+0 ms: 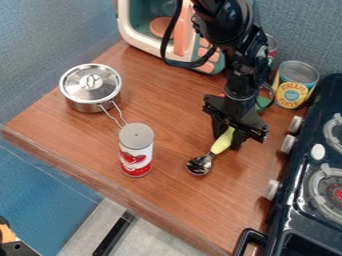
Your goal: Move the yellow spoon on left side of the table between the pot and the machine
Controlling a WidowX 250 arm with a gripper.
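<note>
Looking down on the brown table, we are counting one yellow spoon, lying right of centre in the frame, its yellow handle slanting up to the right and its metal bowl pointing down to the lower left. We are finding one gripper just above it, hanging from the one black arm that is coming in from the top edge; its two fingers are closing on the upper part of the handle, one on each side. Whether the bowl is touching the wood, we are not able to tell. Cans we are tallying at three: a red-and-white can standing left of centre, a yellow-labelled can standing at the upper right, and a third can showing partly behind the arm. We are logging one metal pot at the upper left, wearing one lid, its wire handle reaching down to the right, toward the red-and-white can. One toy microwave, pale-framed with a pink handle, is standing at the top of the frame, partly behind the arm. Along the right edge we are seeing one black stove, with three pale knobs lining its near side and two burners showing in part.
</note>
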